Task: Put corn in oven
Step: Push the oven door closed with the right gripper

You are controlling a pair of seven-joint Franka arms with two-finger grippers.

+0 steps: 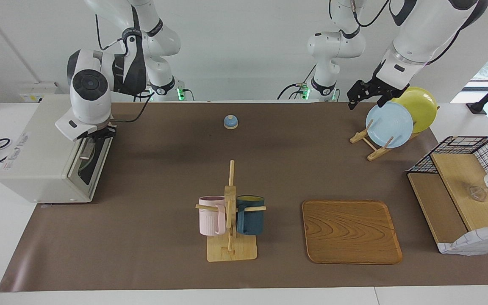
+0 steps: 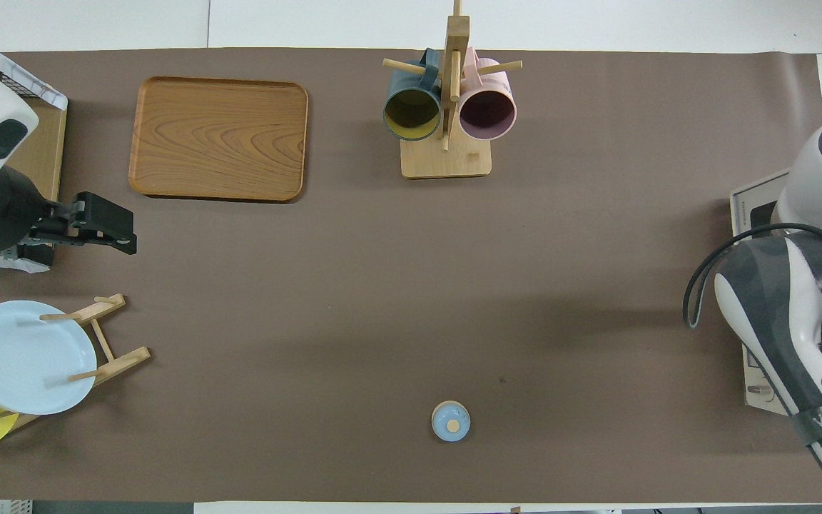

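The off-white oven stands at the right arm's end of the table, its dark glass door facing the table's middle. Only a corner of it shows in the overhead view, under the arm. My right gripper is down at the top edge of the oven door, by the metal handle; in the overhead view the arm hides it. I cannot tell whether the door is ajar. The corn shows in neither view. My left gripper hangs in the air beside the plate rack and holds nothing; it also shows in the overhead view.
A wooden rack holds a blue plate and a yellow plate. A mug tree with a pink and a dark blue mug stands mid-table, beside a wooden tray. A small blue knobbed dome lies near the robots. A wire-and-wood shelf is at the left arm's end.
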